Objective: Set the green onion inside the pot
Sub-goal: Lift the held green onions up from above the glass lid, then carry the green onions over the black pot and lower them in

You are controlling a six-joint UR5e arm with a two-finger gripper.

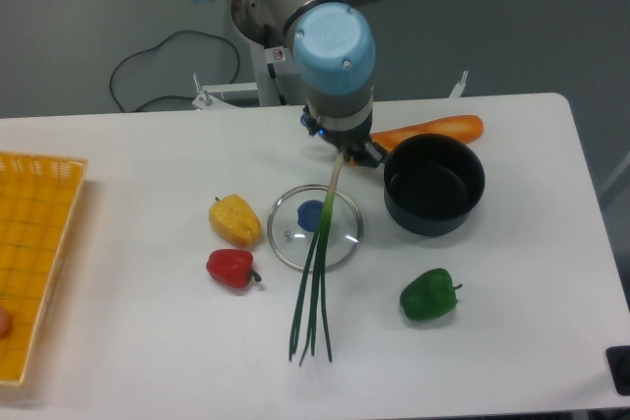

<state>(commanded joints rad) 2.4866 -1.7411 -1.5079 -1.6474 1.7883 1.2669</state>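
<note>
Partly hidden fingers (344,151), green onion (317,272) root end obscured, pot (434,184) beside

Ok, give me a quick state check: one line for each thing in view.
gripper: raised at the onion's pale end, jaws hidden, grip unclear
green onion: leaves hanging in the air in front of the lid, not in the pot
pot: upright, uncovered, empty
lid: off the pot, flat on the table
carrot: lying behind the pot
yellow pepper, red pepper, green pepper: loose on the table
basket: at the left edge
</note>
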